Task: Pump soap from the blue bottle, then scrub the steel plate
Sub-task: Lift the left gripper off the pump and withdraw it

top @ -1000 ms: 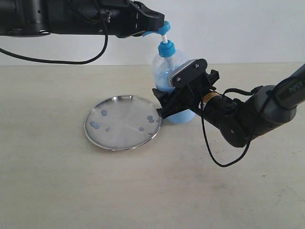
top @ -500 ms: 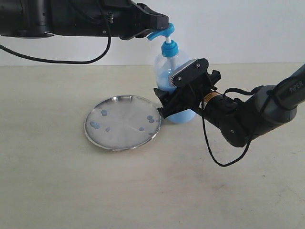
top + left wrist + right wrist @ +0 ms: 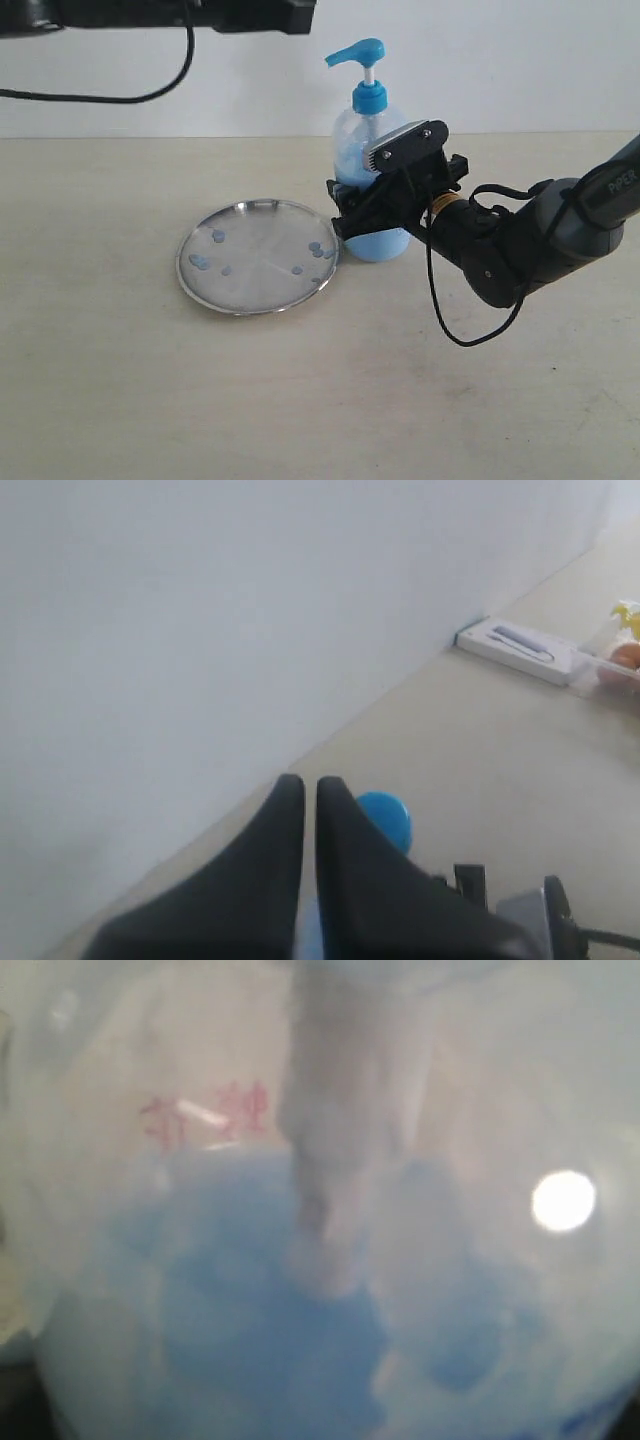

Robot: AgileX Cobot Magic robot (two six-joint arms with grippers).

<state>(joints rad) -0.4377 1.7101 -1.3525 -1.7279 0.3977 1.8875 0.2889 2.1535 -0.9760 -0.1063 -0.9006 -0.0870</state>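
The blue bottle (image 3: 366, 150) stands upright just right of the steel plate (image 3: 257, 256), its pump head (image 3: 357, 52) fully up. My right gripper (image 3: 350, 212) is shut on the bottle's lower body; in the right wrist view the bottle (image 3: 250, 1110) fills the picture, with light blue soap (image 3: 270, 1340) inside. The plate carries several small blue soap drops (image 3: 200, 262). My left gripper (image 3: 303, 14) hangs at the top edge, up and left of the pump head and apart from it. In the left wrist view my left gripper (image 3: 302, 783) is shut and empty, the pump head (image 3: 390, 820) just beyond it.
A white wall runs along the back of the beige table (image 3: 300, 400). The right arm's black cable (image 3: 450, 325) loops down onto the table. In the left wrist view a flat white box (image 3: 520, 645) and an orange item (image 3: 626, 655) lie far off by the wall.
My left gripper has lifted off the pump head and drawn up and to the left. The pump head has sprung up and the bottle now stands straighter. The right gripper keeps its hold.
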